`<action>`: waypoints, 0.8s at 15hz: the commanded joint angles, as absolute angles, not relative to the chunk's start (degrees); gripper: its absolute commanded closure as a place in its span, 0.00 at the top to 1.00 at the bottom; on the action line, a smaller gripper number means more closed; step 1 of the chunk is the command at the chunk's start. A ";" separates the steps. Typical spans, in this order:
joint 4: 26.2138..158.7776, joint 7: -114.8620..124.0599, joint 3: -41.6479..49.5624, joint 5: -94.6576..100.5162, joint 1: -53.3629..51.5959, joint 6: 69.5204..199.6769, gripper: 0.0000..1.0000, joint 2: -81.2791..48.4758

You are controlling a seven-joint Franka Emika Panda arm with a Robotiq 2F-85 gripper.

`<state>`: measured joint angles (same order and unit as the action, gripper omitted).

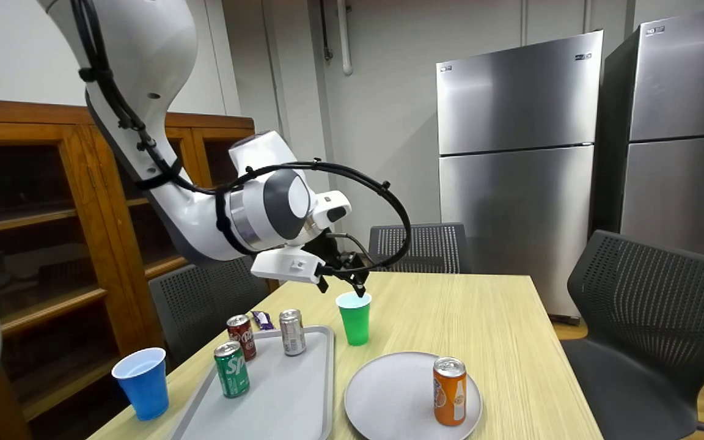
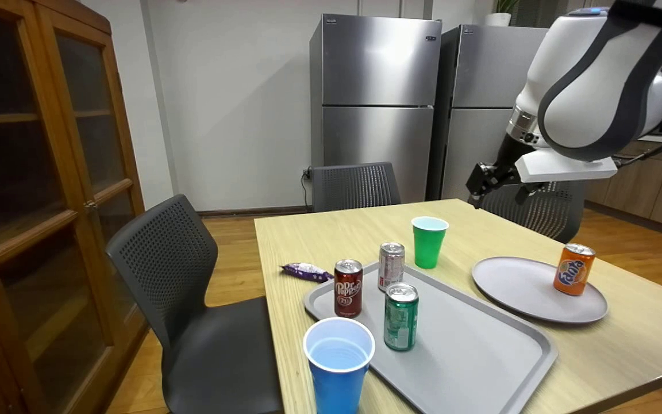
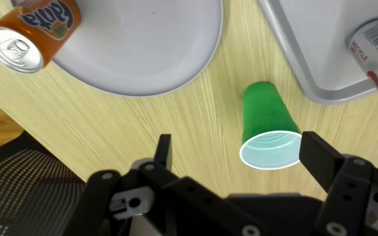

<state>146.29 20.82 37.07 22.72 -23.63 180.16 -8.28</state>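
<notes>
My gripper (image 3: pixel 236 141) stands open, nothing between its fingers, raised over the wooden table. Nearest to it is an upright green cup (image 3: pixel 267 111) with a white rim. In the wrist view the right-hand finger (image 3: pixel 320 157) overlaps the edge of that rim. An exterior view shows the gripper (image 2: pixel 497 200) higher than the cup (image 2: pixel 428 244) and apart from it. An orange Fanta can (image 1: pixel 450 394) stands on a round grey plate (image 1: pixel 382 397). On the grey tray (image 2: pixel 480 356) are a silver can (image 2: pixel 391 267), a Dr Pepper can (image 2: pixel 348 290) and a green can (image 2: pixel 401 319).
A blue cup (image 2: pixel 339 368) stands beside the tray at the table's edge. A purple wrapper (image 2: pixel 308 271) lies behind the tray. Dark chairs (image 1: pixel 645 330) surround the table (image 1: pixel 450 305). A wooden cabinet (image 1: pixel 34 244) and steel fridges (image 1: pixel 517 183) stand beyond.
</notes>
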 commanded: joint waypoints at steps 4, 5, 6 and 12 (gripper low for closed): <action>148.05 17.03 38.39 22.44 -17.54 180.78 1.00 -6.32; 148.17 16.66 38.34 22.16 -16.42 180.97 1.00 -6.54; 148.22 16.48 38.28 21.91 -15.34 180.96 1.00 -6.72; 148.73 16.48 37.43 20.39 -9.04 181.38 1.00 -7.98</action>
<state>147.74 18.48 38.74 22.03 -12.26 180.43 -8.33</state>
